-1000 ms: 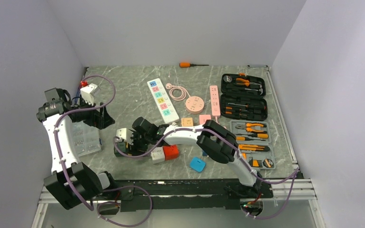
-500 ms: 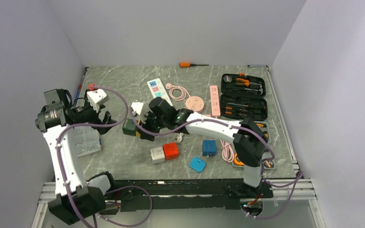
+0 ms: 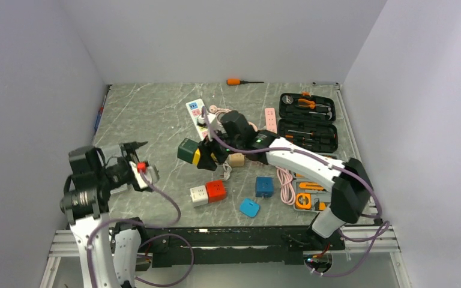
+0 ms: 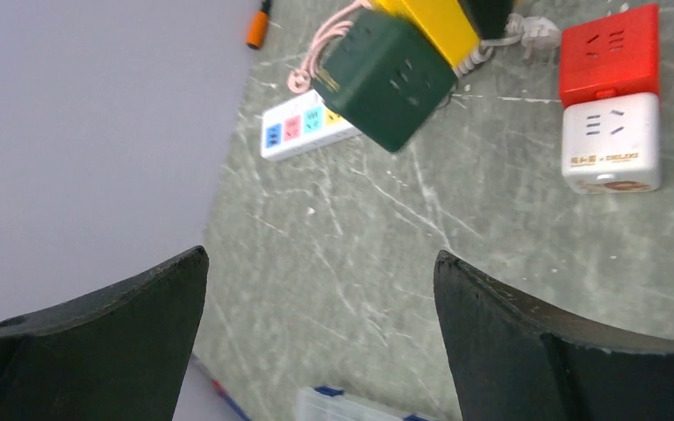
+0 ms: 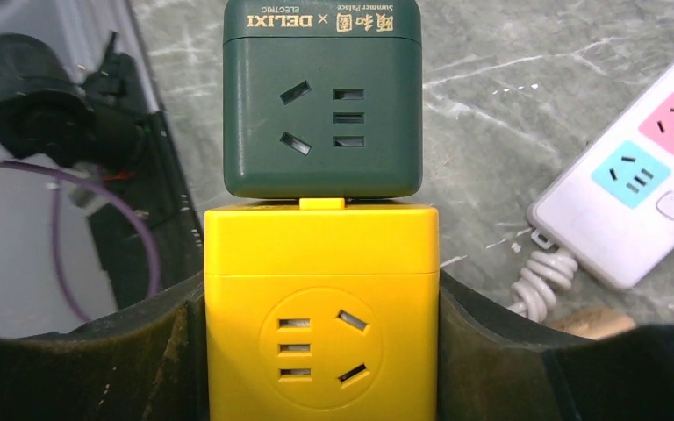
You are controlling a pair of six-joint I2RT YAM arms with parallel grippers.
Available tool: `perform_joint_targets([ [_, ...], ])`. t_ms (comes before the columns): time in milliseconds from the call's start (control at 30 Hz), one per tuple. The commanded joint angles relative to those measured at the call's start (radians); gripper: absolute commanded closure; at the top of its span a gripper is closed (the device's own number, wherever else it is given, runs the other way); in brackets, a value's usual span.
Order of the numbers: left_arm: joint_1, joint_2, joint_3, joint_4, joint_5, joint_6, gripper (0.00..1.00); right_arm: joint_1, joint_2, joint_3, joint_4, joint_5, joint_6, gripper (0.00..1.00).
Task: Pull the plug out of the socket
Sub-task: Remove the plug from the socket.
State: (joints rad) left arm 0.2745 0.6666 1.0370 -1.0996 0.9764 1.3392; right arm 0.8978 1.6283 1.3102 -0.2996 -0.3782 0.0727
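Left arm has raised and turned its gripper since 0.5 s ago, and the right arm has swung the cube pair right, away from it.

Green cube [image 5: 322, 105] is mated end-on to the yellow cube [image 5: 320, 342]. The pair's long axis runs roughly left-right in the top view, green end pointing left at the left arm. It sits mid-table, just near-side of the white power strip [image 5: 641, 193].

Right gripper [image 5: 320, 294] is clamped on the yellow cube's sides. Left gripper [image 4: 320, 263] has its fingers [image 4: 123, 324] wide apart with nothing between them.

Seam shows only a small yellow tab; the pins are hidden. The right arm covers most of the strip from above. Left wrist view is blurred and crops the yellow cube.

Right arm reaches far-left with its elbow out right. Left arm is folded upright, gripper facing table centre.
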Motion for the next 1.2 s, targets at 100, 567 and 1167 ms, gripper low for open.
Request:
perform_joint_targets([
  [100, -0.073, -0.188, -0.179, 0.255, 0.117, 0.224, 0.01, -0.057, -0.093, 0.043, 0.03, -0.183, 0.084, 1.0],
  [567, -0.246, -0.265, -0.404, 0.436, 0.08, 0.63, 0.01, -0.02, -0.027, 0.132, -0.01, -0.17, 0.129, 1.0],
  [1167, -0.613, -0.095, -0.388, 0.646, -0.308, 0.376, 0.01, 0.071, -0.039, 0.14, -0.021, -0.053, 0.135, 1.0],
])
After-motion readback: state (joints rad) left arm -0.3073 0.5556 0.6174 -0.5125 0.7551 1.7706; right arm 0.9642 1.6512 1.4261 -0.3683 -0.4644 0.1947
